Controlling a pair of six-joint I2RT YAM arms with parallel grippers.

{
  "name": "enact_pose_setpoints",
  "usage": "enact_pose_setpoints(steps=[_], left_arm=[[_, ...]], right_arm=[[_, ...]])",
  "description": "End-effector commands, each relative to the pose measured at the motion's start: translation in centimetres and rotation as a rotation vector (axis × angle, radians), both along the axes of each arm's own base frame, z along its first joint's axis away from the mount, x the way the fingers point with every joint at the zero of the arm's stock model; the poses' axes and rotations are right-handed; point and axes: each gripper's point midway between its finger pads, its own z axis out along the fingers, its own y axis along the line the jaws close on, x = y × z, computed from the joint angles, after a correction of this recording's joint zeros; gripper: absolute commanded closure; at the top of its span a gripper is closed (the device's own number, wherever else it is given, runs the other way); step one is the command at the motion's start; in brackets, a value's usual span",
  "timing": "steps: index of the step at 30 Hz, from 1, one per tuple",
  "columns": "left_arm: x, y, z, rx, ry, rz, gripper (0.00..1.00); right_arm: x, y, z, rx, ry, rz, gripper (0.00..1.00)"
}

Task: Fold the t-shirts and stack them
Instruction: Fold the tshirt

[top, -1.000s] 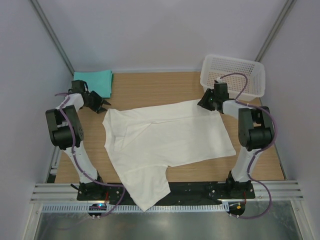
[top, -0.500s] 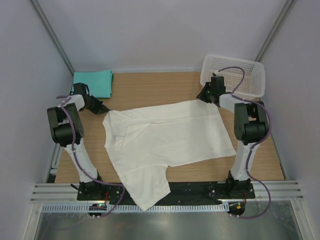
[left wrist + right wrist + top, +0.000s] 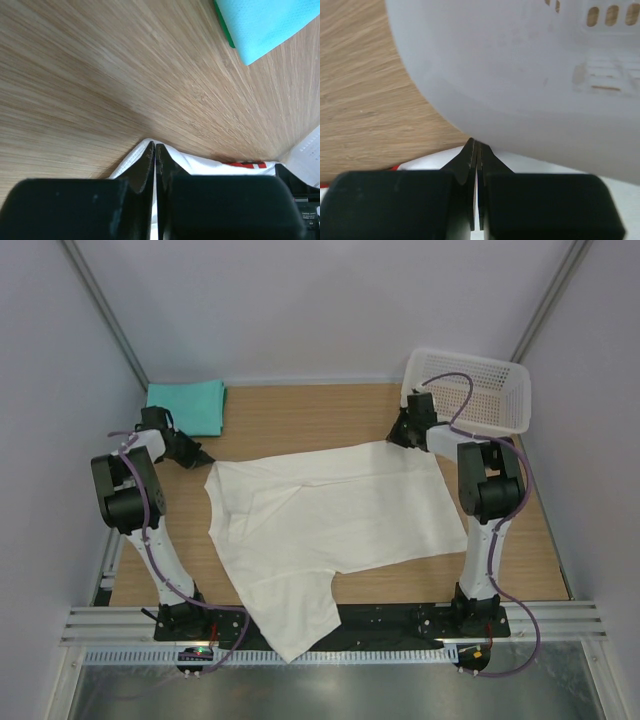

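Observation:
The white t-shirt [image 3: 330, 515] lies spread on the wooden table, print side down, with one sleeve hanging over the near edge. A strip of its red print [image 3: 245, 164] shows at its far edge. My left gripper [image 3: 196, 455] is shut at the shirt's far-left corner, and in the left wrist view [image 3: 155, 146] the white cloth peaks around the tips. My right gripper [image 3: 400, 435] is shut at the far-right corner, tips [image 3: 477, 142] pinching the cloth right against the basket wall. The teal-green t-shirt [image 3: 188, 405] lies folded at the far left, also in the left wrist view [image 3: 265, 25].
The white mesh basket [image 3: 470, 390] stands at the far right and fills the right wrist view [image 3: 520, 75]. Bare wood [image 3: 300, 420] lies between the teal shirt and the basket. Grey walls close in on both sides.
The right gripper has shifted slightly toward the far side, up to the basket corner; the left one has barely moved. The white shirt's outline has barely changed.

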Motion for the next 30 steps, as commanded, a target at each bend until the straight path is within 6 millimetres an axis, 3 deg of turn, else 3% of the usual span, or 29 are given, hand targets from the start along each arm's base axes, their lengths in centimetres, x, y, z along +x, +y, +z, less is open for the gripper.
enact_pose_setpoints(steps=[1, 8, 13, 14, 15, 17, 18, 21, 22, 24, 27, 28, 30], left_arm=[[1.3, 0.8, 1.5, 0.034, -0.093, -0.027, 0.99], [2.1, 0.9, 1.6, 0.047, -0.141, -0.063, 1.0], [1.5, 1.1, 3.1, 0.078, -0.153, -0.055, 1.0], [0.7, 1.2, 3.5, 0.092, -0.13, -0.043, 0.95], [0.3, 1.4, 5.3, 0.118, -0.154, -0.031, 0.87], [-1.5, 1.3, 6.2, 0.145, -0.145, -0.02, 0.62], [-2.1, 1.0, 8.3, 0.161, -0.183, -0.02, 0.59], [-5.5, -0.8, 8.4, 0.143, -0.156, -0.017, 0.52], [-7.2, -1.6, 8.3, 0.134, -0.148, -0.019, 0.52], [-8.8, -3.6, 8.0, 0.116, -0.145, -0.054, 0.51], [-11.9, -5.9, 6.0, 0.096, -0.082, -0.118, 0.51], [-12.5, -6.3, 5.6, 0.084, -0.065, -0.13, 0.51], [-14.0, -7.4, 4.7, 0.042, -0.02, -0.147, 0.52]], right_arm=[[1.3, -2.1, 0.4, -0.104, -0.018, -0.061, 0.97], [0.8, -5.0, -1.9, -0.219, 0.039, -0.09, 0.98], [1.1, -4.1, -0.9, -0.221, 0.009, -0.011, 0.93], [1.2, -3.6, -0.7, -0.216, 0.004, 0.007, 0.92], [1.1, -3.3, -0.5, -0.222, 0.011, 0.022, 0.89], [1.3, -2.9, 0.6, -0.252, -0.009, 0.047, 0.86], [1.3, -2.2, 1.8, -0.257, -0.028, 0.062, 0.82], [1.1, -1.5, 3.7, -0.278, -0.058, 0.086, 0.72], [0.9, -0.9, 4.8, -0.276, -0.078, 0.097, 0.7], [0.5, -0.2, 5.8, -0.267, -0.09, 0.123, 0.66], [-0.7, 2.8, 8.1, -0.242, -0.132, 0.201, 0.57], [-1.7, 5.5, 8.7, -0.2, -0.144, 0.277, 0.54], [-2.7, 8.9, 9.9, -0.13, -0.17, 0.356, 0.47]])
